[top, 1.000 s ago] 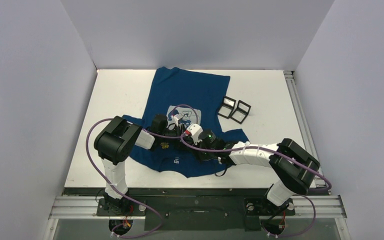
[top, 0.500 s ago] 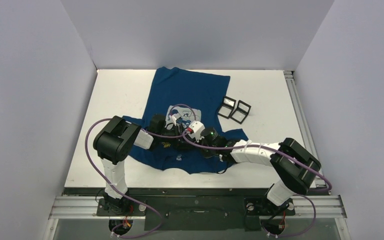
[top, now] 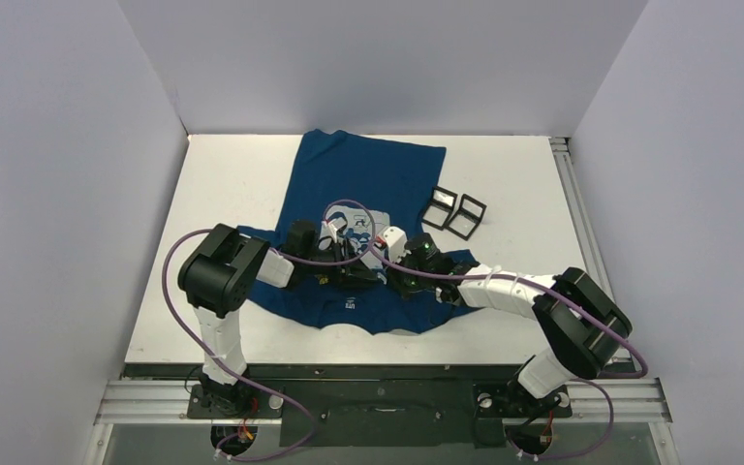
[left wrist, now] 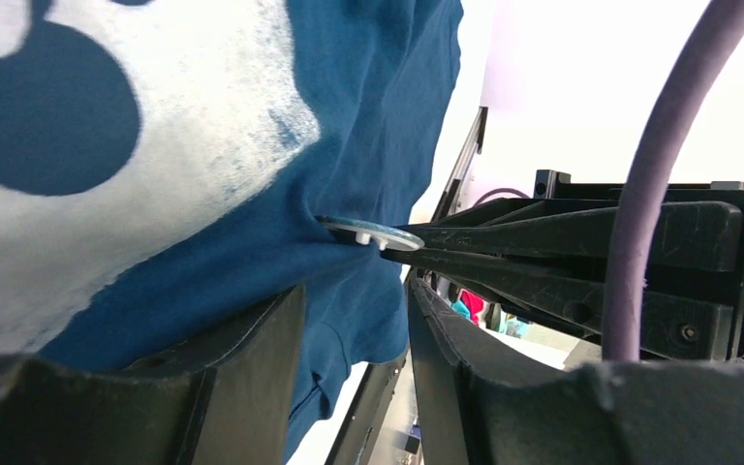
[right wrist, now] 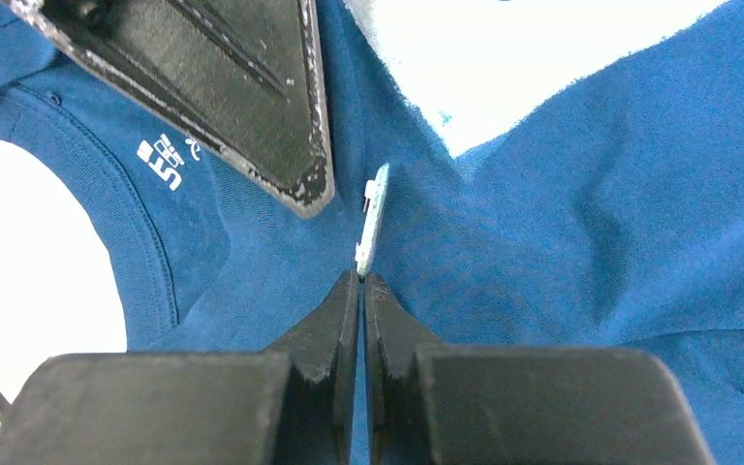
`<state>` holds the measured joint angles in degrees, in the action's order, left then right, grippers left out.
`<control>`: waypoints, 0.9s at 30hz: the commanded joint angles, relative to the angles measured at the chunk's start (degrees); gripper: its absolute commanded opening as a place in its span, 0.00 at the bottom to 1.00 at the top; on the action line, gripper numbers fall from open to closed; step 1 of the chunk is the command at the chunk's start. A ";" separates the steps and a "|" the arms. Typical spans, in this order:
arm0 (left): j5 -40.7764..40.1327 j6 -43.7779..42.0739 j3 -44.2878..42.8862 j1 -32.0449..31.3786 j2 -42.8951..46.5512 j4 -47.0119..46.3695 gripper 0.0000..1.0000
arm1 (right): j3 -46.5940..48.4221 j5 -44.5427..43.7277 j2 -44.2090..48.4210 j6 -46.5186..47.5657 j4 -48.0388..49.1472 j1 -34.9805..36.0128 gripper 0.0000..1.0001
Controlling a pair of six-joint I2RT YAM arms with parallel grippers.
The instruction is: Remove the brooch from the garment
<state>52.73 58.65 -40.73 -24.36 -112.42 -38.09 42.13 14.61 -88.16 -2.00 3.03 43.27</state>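
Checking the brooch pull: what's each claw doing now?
Left claw: apart around garment fabric; grip cannot be told.
Right claw: closed on the brooch edge.

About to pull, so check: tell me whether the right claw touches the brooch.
Touching. In the left wrist view the right claw pinches the edge of the brooch, with no gap between them.

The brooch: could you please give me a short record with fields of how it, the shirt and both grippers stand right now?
brooch: thin pale disc, standing off the shirt beside its pale print
shirt: dark blue, spread on the table, bunched around the brooch
right gripper: shut, tips pinching the brooch's rim
left gripper: fold of shirt between its fingers, beside the brooch
status: brooch not yet off the shirt
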 commanded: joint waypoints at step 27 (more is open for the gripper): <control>-0.36 -6.37 1.73 5.77 1.15 -19.35 0.51 | -5.73 4.96 -1.06 -4.24 18.85 -2.70 0.00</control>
<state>50.52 46.74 -40.14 -19.51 -107.66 -43.44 37.10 18.39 -87.99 -4.93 14.61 41.30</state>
